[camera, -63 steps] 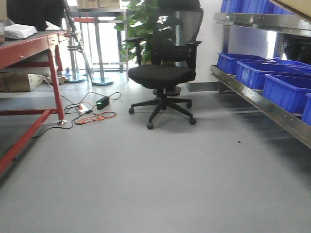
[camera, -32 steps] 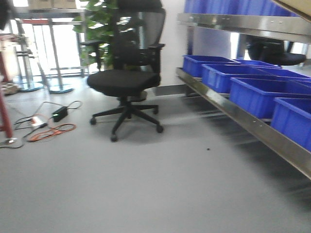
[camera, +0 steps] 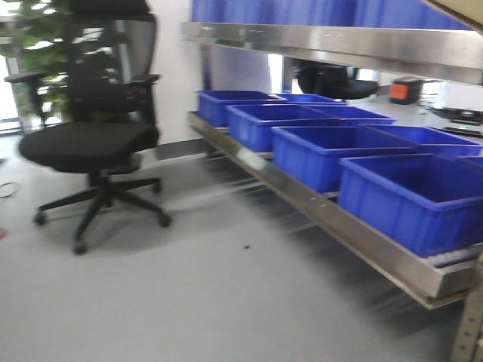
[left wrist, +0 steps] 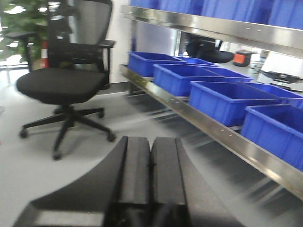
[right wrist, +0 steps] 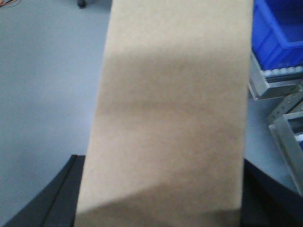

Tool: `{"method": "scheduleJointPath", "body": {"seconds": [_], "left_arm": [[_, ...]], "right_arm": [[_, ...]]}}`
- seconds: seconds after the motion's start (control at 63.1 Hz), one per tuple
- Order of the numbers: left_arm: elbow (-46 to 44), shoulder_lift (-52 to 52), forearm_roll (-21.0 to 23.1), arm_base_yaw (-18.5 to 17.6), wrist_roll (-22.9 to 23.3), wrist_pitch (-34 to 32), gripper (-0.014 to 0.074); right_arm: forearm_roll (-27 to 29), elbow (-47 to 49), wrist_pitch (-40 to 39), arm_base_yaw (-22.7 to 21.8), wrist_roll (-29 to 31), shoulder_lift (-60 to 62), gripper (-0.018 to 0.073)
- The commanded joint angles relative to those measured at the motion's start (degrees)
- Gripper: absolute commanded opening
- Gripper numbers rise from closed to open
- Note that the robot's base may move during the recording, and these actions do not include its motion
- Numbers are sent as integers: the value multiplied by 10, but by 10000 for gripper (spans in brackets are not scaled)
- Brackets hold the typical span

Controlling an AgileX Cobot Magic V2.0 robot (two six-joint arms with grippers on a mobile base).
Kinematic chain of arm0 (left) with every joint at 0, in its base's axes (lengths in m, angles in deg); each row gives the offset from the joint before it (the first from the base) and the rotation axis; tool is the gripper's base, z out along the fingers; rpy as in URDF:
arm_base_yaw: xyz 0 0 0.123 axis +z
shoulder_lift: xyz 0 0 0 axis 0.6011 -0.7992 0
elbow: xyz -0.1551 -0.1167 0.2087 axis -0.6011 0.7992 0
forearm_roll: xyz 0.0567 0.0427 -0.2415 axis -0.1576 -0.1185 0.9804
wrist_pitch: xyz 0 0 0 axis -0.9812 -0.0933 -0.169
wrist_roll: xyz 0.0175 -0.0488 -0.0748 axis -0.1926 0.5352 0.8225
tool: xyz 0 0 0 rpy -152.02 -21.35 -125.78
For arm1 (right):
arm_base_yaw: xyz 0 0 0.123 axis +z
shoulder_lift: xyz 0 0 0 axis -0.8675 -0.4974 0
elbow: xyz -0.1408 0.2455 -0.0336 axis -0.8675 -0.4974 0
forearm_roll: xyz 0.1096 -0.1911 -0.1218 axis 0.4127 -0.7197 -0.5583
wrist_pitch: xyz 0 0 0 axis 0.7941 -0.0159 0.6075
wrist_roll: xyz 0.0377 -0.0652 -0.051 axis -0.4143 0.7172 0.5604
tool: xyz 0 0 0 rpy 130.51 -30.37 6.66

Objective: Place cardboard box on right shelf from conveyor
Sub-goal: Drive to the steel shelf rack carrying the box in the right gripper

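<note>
Three views are examined.

Front view: the right shelf [camera: 339, 225] runs along the right side. Its lower tier is filled by a row of blue bins [camera: 407, 197], and a second rail [camera: 339, 44] sits above. A tan sliver at the top right corner is probably the cardboard box [camera: 462, 10], held high. An office chair [camera: 89, 143] stands on the floor to the left. The conveyor is not in view. The picture is smeared, which suggests the base is turning.

Left wrist view: the left gripper [left wrist: 151, 163] has its fingers pressed together with nothing between them. It points toward the shelf rail [left wrist: 213, 132] and is well apart from it.

Right wrist view: the box [right wrist: 175, 104] fills the centre. The right gripper [right wrist: 161, 208] is clamped on it, with one dark finger [right wrist: 57, 203] showing at each side. The shelf end and its perforated upright [right wrist: 284, 118] lie below and to the right.

Risks, as judged:
- No free spot on the lower tier is visible, so setting down there would land the box on a bin.
- The upper surface is hidden, so its clearance cannot be confirmed.
- The box is broad and blocks the wrist camera, so an edge could strike the steel rail on approach.
- Any swing of the base could loosen a side-only grip and let the box slip.
</note>
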Motion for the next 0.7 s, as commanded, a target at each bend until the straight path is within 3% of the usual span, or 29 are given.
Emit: {"method": "scheduleJointPath", "body": {"seconds": [0.0,0.682], "left_arm": [[-2,6,5,1,4,-53,-119],[-2,6,5,1,4,-53,-119]], "right_arm": [[-8,15,-41,-2,2,1,183],[-8,15,-38,-2,2,2,183]]}}
